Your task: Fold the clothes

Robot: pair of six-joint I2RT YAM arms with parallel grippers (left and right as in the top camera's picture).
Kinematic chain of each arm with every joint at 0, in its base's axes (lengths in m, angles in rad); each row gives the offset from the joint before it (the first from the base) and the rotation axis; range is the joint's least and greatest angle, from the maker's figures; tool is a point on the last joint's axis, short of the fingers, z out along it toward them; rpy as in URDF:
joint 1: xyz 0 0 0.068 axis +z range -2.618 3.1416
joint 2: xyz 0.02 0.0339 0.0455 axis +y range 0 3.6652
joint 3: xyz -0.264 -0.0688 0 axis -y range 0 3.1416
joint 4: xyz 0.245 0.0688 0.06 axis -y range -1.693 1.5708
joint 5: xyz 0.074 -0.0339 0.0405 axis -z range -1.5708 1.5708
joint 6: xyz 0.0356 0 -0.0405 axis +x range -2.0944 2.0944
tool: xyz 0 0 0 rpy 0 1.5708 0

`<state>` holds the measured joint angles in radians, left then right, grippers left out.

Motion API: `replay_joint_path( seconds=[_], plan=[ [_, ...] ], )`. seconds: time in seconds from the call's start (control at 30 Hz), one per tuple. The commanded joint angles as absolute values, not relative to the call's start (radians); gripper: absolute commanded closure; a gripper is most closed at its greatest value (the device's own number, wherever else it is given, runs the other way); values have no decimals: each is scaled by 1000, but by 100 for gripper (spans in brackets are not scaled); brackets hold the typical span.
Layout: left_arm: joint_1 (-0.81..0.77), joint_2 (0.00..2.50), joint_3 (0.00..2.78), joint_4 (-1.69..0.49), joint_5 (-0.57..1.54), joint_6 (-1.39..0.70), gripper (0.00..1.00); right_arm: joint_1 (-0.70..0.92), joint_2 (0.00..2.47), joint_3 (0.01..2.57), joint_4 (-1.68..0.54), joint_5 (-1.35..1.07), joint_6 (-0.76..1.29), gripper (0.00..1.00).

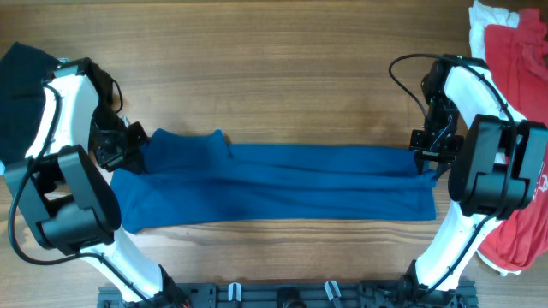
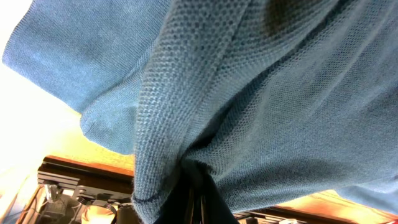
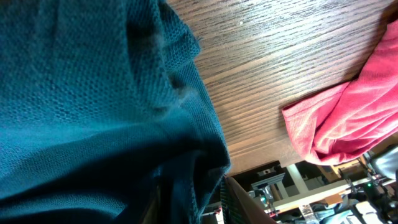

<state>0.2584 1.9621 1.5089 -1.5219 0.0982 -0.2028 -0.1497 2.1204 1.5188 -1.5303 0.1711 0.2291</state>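
The royal-blue shirt (image 1: 282, 184) lies stretched in a long band across the wooden table. My left gripper (image 1: 135, 152) is shut on its left end, and the knit cloth fills the left wrist view (image 2: 249, 93). My right gripper (image 1: 425, 161) is part open at its right end; the blue cloth covers most of the right wrist view (image 3: 87, 106). The red tee (image 1: 521, 77) lies heaped at the right edge and also shows in the right wrist view (image 3: 348, 118). A white garment (image 1: 481, 21) peeks out behind it at the top right.
A dark garment (image 1: 21, 85) lies at the far left under my left arm. The wooden table (image 1: 274, 85) shows behind the shirt. A black rail with clips (image 1: 282, 295) runs along the front edge.
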Motion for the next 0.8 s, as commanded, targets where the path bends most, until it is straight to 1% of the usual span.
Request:
replay_joint_path(
  seconds=[0.0, 0.1, 0.13, 0.17, 0.23, 0.27, 0.3, 0.33, 0.37, 0.4, 0.43, 0.47, 0.5, 0.57, 0.67, 0.77],
  plan=[
    [266, 1930, 1502, -1536, 64, -187, 96, -155, 2090, 1516, -1545, 166, 220, 69],
    [266, 1923, 1502, -1541, 46, -191, 96, -170, 2089, 1519, -1557, 318, 352, 69],
    [266, 1909, 1502, -1534, 46, -191, 96, -183, 2083, 1522, -1552, 318, 356, 69],
    [266, 1882, 1503, -1522, 46, -191, 94, -195, 2073, 1526, -1545, 318, 362, 68],
    [266, 1794, 1503, -1488, 47, -191, 87, -231, 2015, 1537, -1523, 313, 367, 68],
    [266, 1750, 1503, -1479, 47, -191, 71, -244, 1974, 1538, -1507, 305, 366, 68],
    [266, 1712, 1503, -1476, 47, -191, 51, -252, 1929, 1538, -1486, 273, 347, 67],
    [266, 1675, 1502, -1478, 48, -191, 44, -256, 1880, 1538, -1462, 219, 294, 68],
    [266, 1655, 1502, -1479, 56, -190, 43, -255, 1842, 1538, -1445, 166, 252, 68],
    [266, 1633, 1502, -1477, 78, -190, 43, -255, 1763, 1538, -1407, 43, 175, 67],
    [264, 1628, 1502, -1473, 102, -190, 44, -255, 1729, 1538, -1393, -33, 133, 67],
    [259, 1628, 1502, -1467, 135, -186, 46, -252, 1685, 1538, -1377, -144, 58, 67],
    [250, 1631, 1502, -1461, 150, -186, 46, -250, 1661, 1538, -1373, -205, 19, 64],
    [212, 1633, 1502, -1440, 160, -186, 45, -247, 1642, 1536, -1377, -228, 17, 62],
    [128, 1633, 1502, -1389, 173, -191, 40, -238, 1644, 1496, -1370, -228, 12, 61],
    [23, 1651, 1502, -1327, 175, -290, 39, -225, 1644, 1397, -1312, -262, -1, 61]
  ],
)
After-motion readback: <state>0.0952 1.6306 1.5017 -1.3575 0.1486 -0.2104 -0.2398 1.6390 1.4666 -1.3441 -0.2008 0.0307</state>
